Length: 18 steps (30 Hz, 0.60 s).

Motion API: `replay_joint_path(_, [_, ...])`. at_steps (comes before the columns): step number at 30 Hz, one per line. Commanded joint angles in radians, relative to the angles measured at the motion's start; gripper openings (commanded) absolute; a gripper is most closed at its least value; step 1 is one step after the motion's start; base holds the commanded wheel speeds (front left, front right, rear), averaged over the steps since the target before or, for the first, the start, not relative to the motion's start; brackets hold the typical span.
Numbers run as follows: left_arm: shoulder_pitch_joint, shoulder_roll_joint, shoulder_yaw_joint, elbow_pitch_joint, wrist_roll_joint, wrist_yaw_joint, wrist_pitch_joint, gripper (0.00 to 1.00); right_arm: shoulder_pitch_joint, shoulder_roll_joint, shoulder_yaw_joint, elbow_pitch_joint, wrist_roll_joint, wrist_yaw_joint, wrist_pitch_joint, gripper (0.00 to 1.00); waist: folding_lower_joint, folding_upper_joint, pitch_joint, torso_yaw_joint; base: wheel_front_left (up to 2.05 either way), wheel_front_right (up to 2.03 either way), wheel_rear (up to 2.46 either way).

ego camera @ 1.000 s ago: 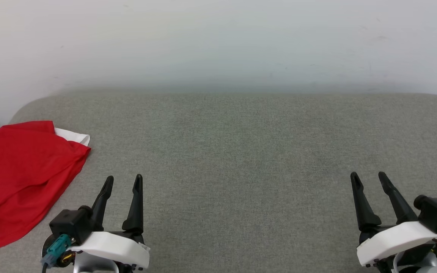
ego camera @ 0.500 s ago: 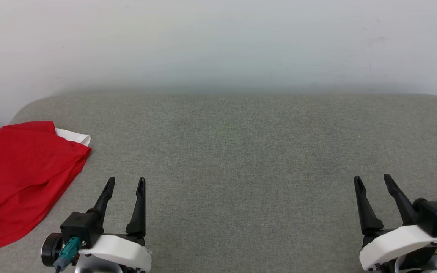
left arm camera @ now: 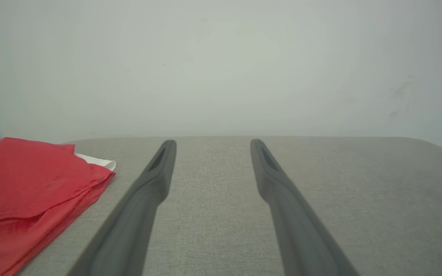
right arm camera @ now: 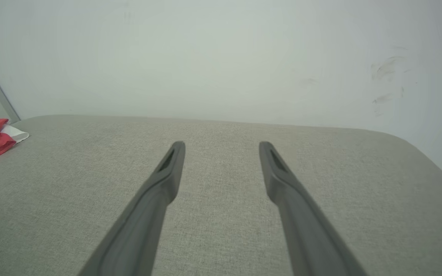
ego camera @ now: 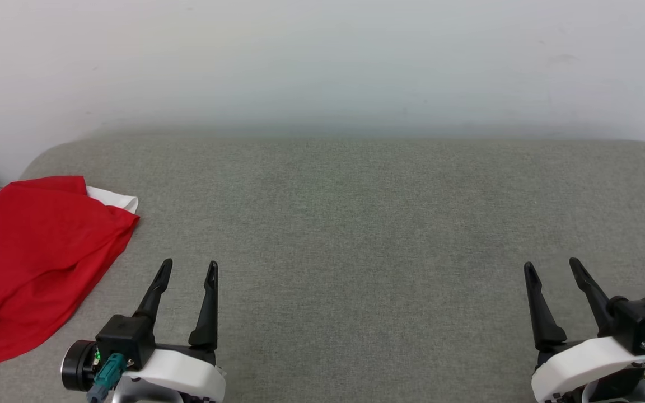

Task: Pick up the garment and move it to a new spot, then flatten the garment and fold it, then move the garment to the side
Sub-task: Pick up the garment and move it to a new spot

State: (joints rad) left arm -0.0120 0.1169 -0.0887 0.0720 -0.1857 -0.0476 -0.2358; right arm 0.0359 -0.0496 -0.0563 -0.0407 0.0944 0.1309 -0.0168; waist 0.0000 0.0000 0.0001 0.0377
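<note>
Over on the far left of the grey worktop (ego camera: pixel 356 224), the garment (ego camera: pixel 37 252) lies loosely folded with a bit of white poking out behind, its left part cut off by the frame, clear of the left pincer (ego camera: pixel 190 263) and right pincer (ego camera: pixel 551 263), both spread open, holding nothing.

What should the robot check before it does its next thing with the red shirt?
1. The left pincer open, holding nothing: ok.
2. The right pincer open, holding nothing: ok.
3. The red shirt in sight, on the left of the grey cushion: ok.
4. Shirt spread flat: not ok, it lies doubled over.
5. Whole shirt on the cushion: cannot tell, it runs past the picture's edge.
</note>
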Motion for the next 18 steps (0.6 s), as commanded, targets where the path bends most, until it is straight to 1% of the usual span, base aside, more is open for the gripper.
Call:
replay_joint_path(1, [-0.009,0.000,0.005,-0.001,0.018,-0.003,-0.009,1.00,0.005,-0.001,0.001,-0.012,-0.015,0.000,-0.007,1.00,0.0000,0.0000,0.000,0.011,0.00,0.00,0.00])
replay_joint_path(7, [-0.016,-0.013,0.024,0.002,0.036,-0.011,-0.019,1.00,0.009,-0.001,0.011,-0.019,-0.043,0.000,-0.015,1.00,0.0000,0.0000,-0.002,0.074,0.00,0.00,0.00])
replay_joint_path(14, [-0.015,-0.016,0.049,0.019,0.072,-0.017,-0.032,1.00,0.005,-0.001,0.030,-0.028,-0.076,0.000,-0.029,1.00,0.0000,0.0000,-0.003,0.187,0.00,0.00,0.00])
replay_joint_path(18, [-0.015,-0.020,0.066,0.027,0.062,-0.020,-0.030,1.00,-0.006,-0.001,0.043,-0.017,-0.058,0.000,-0.034,1.00,0.0000,0.0000,-0.004,0.246,0.00,0.00,0.00])
